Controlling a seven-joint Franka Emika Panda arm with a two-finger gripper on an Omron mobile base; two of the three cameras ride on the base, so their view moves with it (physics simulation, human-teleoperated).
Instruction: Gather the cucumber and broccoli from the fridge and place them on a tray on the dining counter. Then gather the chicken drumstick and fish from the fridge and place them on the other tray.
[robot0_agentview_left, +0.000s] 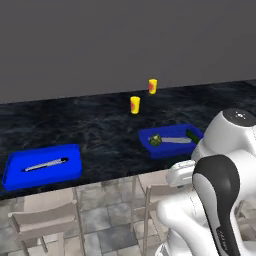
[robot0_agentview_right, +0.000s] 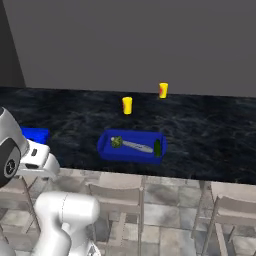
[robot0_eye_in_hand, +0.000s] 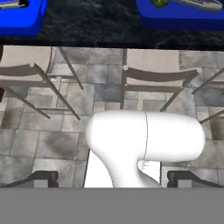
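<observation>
On the black dining counter (robot0_agentview_left: 75, 125) the right-hand blue tray (robot0_agentview_left: 167, 149) holds the broccoli (robot0_agentview_left: 155, 140), the dark green cucumber (robot0_agentview_left: 191, 134) and a grey utensil (robot0_agentview_left: 175, 140) between them. From the right base the same tray (robot0_agentview_right: 131, 154) shows the broccoli (robot0_agentview_right: 116, 142) and cucumber (robot0_agentview_right: 158, 147). The other blue tray (robot0_agentview_left: 42, 172) carries just a grey utensil. My gripper (robot0_eye_in_hand: 112, 178) hangs low in front of the counter, pointing down at the floor, open and empty; its fingertips (robot0_eye_in_hand: 43, 177) stand far apart. The fridge, chicken drumstick and fish are out of view.
Two yellow cups (robot0_agentview_left: 135, 105) (robot0_agentview_left: 152, 86) stand farther back on the counter. Pale wooden chairs (robot0_agentview_left: 47, 215) (robot0_agentview_right: 117, 195) (robot0_eye_in_hand: 157, 72) line the near edge over a grey tiled floor. A dark wall rises behind the counter.
</observation>
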